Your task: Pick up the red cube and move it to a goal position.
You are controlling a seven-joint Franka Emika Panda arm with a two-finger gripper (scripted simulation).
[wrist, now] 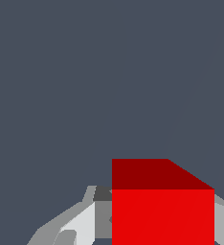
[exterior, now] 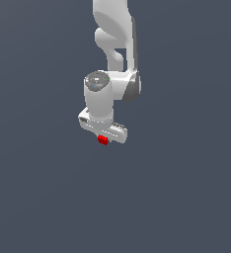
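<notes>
The red cube is tiny and bright red and sits right under the white gripper, between its fingers. In the wrist view the red cube fills the space between the grey fingers, which press on both of its sides. The gripper is shut on the cube. The white arm rises above it toward the top of the exterior view. The fingertips are mostly hidden by the hand in the exterior view.
A plain dark grey-blue surface lies all around. No other objects or edges show in either view.
</notes>
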